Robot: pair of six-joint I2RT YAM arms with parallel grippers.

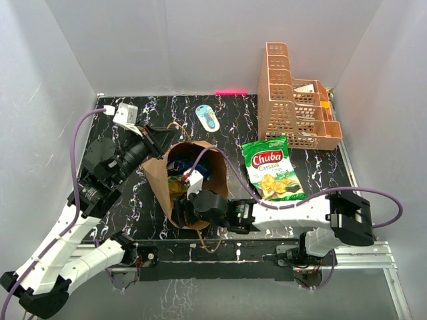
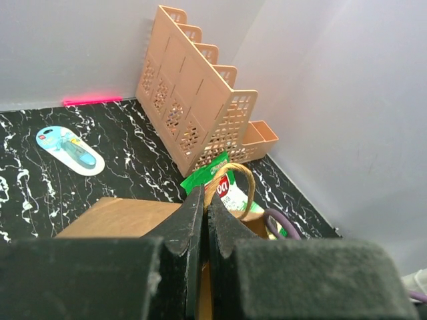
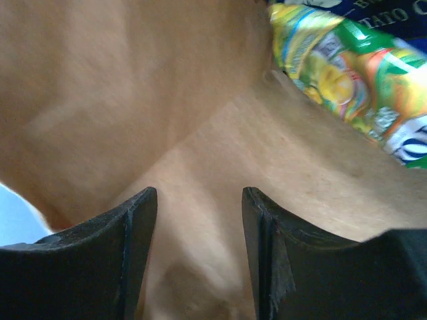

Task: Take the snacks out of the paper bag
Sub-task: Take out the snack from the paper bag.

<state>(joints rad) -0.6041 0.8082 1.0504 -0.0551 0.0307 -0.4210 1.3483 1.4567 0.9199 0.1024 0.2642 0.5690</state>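
The brown paper bag (image 1: pixel 157 175) stands on the black marbled table, mouth up. My left gripper (image 2: pixel 205 200) is shut on its twisted handle (image 2: pixel 248 181) at the rim (image 2: pixel 113 217), holding the mouth up. My right gripper (image 3: pixel 199 193) is inside the bag, open, with only brown paper between its fingers. A glossy yellow-green-orange snack packet (image 3: pixel 347 80) lies deeper in, to the upper right of the fingers, with a blue one (image 3: pixel 390 10) behind it. The green-and-white Chuba packet (image 1: pixel 272 170) lies flat on the table right of the bag.
An orange lattice basket (image 1: pixel 293 100) stands at the back right. A blue-white oval object (image 1: pixel 207 117) lies behind the bag. My left arm's white wrist camera is at the back left. A purple cable (image 1: pixel 223 163) runs over the bag's rim.
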